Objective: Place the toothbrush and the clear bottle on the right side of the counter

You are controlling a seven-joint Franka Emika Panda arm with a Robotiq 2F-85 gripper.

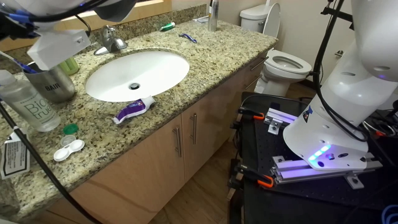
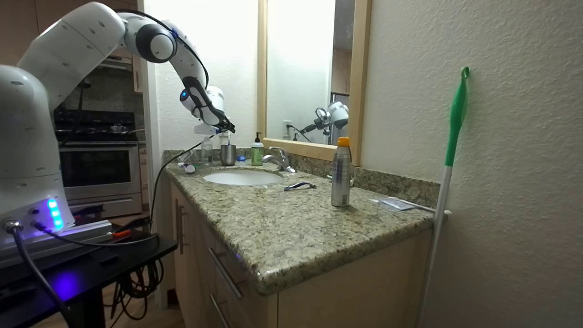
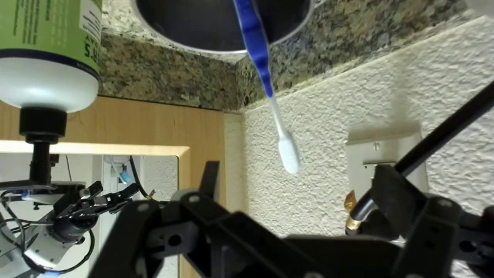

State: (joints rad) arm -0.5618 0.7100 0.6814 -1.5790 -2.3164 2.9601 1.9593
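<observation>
Blue and white on the toothbrush. Leans in the grey steel cup, with a white head sticking up past the rim. Above that cup, at the end of a white robot arm, the gripper, spread wide, with black fingers far apart. In the wrist view, the white head in the gap between both fingers. In an exterior view, hangs close by the top of the brush. Cannot tell if touching.

Clear plastic for the clear bottle. Stands up on the counter, just beside the cup, with a pale cap on top. Close to its foot, a round green lid and a small white case with two round ends.

Near the cup, a green soap bottle with a black pump. At the front edge of the white sink, a purple tube, lying down. Past the sink, far from the cup, a blue razor, lying flat, and a silver spray bottle with an orange top, standing up. By the low stone wall, a green and white tube.
</observation>
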